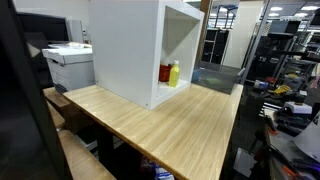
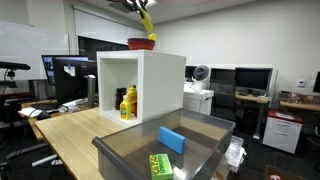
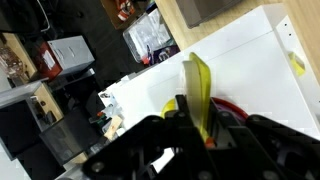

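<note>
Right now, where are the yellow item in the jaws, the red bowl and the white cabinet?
yellow item point(image 3: 197, 90), wrist view, the middle of its length.
red bowl point(image 2: 141, 44), in an exterior view, its outer wall.
white cabinet point(image 2: 160, 85), in an exterior view, its side panel.

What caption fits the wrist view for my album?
Gripper shut on a yellow object over a red bowl atop a white cabinet.

cabinet point(image 2: 160, 90) top: bowl point(image 2: 141, 43) blocks | cubby: bottles point(image 2: 128, 103) | tabletop point(image 1: 170, 125) front: open

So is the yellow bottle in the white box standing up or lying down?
Standing up. In both exterior views the yellow bottle stands upright inside the white box.
</note>
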Motion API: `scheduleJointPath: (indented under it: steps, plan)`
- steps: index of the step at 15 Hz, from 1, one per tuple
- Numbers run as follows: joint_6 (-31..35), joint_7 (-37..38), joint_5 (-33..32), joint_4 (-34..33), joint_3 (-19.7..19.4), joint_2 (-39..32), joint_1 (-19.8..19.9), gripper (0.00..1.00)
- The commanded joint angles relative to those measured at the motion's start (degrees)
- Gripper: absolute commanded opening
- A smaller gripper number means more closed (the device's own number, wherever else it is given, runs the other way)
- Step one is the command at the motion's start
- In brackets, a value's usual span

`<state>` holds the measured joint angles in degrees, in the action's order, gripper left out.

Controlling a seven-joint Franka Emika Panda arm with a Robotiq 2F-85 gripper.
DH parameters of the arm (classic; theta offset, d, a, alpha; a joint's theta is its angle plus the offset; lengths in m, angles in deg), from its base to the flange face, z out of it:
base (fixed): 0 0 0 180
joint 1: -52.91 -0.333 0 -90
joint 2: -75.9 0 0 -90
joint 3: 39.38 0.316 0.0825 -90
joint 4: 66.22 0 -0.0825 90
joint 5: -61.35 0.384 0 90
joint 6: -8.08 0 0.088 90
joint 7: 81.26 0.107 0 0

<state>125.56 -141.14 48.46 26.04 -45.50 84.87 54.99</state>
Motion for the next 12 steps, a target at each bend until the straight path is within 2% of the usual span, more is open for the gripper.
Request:
scheduleJointPath:
  steps: [1, 12]
  plan:
    - [1.4, -1.8, 0.7, 1.2, 0.6, 0.9, -0.5, 0.05]
    - [3.2, -2.2, 1.3, 2.2, 2.9, 0.5, -2.9, 0.05]
